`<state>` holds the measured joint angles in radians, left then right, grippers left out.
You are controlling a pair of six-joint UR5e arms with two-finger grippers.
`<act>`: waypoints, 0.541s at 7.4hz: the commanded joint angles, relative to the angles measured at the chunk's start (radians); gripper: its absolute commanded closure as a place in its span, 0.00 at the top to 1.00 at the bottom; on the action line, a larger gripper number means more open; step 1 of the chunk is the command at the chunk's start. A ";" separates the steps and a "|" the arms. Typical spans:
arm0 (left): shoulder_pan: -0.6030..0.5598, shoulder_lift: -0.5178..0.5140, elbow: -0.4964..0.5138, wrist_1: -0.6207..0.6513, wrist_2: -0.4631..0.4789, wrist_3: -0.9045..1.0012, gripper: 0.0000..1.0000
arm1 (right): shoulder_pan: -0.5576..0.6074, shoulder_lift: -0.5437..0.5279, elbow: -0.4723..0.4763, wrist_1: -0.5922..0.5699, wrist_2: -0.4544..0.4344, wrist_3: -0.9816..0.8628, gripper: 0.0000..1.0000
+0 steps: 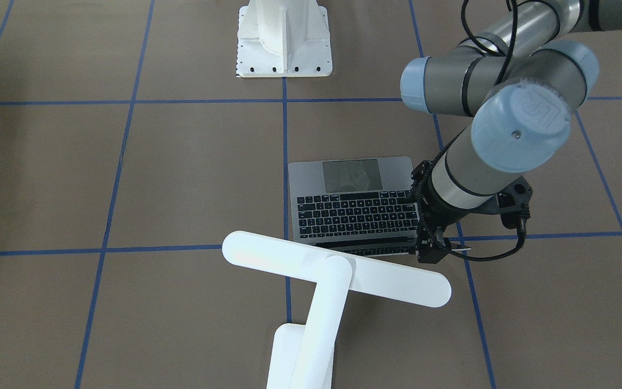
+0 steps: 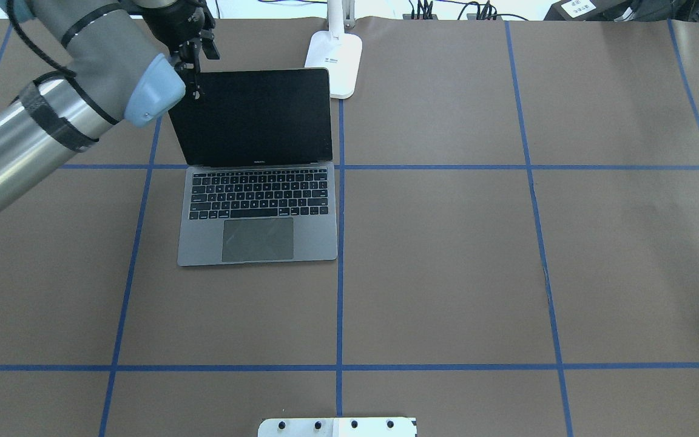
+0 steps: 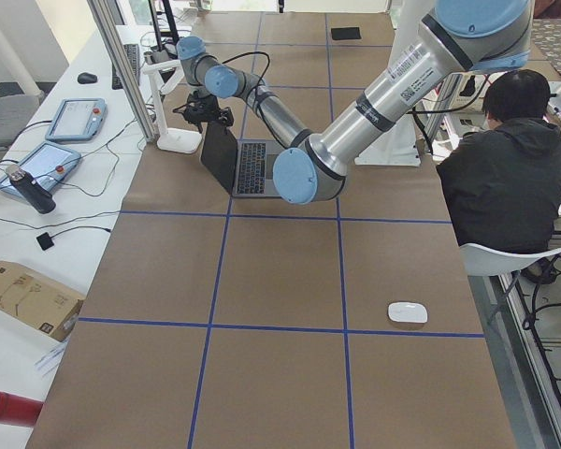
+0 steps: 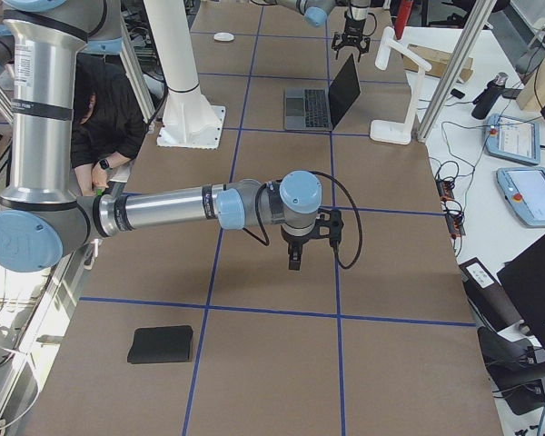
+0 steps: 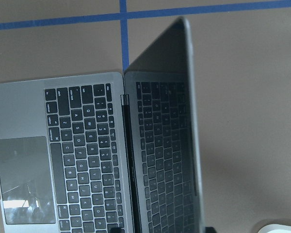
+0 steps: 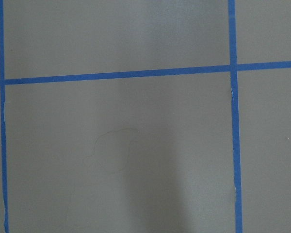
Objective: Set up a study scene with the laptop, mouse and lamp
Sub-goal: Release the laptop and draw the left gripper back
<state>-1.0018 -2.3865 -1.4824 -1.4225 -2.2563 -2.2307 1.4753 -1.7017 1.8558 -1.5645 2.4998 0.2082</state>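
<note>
The laptop [image 2: 258,200] stands open left of the table's middle, its dark screen upright; it also shows in the front view [image 1: 354,210] and the left wrist view [image 5: 87,155]. My left gripper [image 2: 193,82] is open at the screen's top left corner, its jaws on either side of the lid's edge. The lamp [image 1: 338,275] stands just beyond the laptop at the far edge, its base [image 2: 334,54] beside the screen. The mouse [image 3: 407,312] lies far off at the table's left end near my side. My right gripper [image 4: 294,263] hangs over bare table; it is open.
The white ribbed pedestal [image 1: 284,40] is bolted at my edge of the table. A black square pad [image 4: 161,344] lies at the table's right end. A seated person [image 3: 505,168] is beside the pedestal. Blue tape lines grid the brown tabletop [image 6: 136,145].
</note>
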 commanded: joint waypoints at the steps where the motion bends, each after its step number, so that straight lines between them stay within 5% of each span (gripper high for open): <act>1: -0.063 0.155 -0.206 0.029 0.011 0.159 1.00 | -0.003 -0.028 0.003 0.039 0.007 -0.012 1.00; 4: -0.064 0.418 -0.436 0.025 0.075 0.589 1.00 | -0.032 -0.090 0.003 0.067 0.043 -0.016 1.00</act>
<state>-1.0650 -2.0669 -1.8409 -1.3948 -2.2012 -1.8212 1.4645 -1.7611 1.8573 -1.5038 2.5232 0.1964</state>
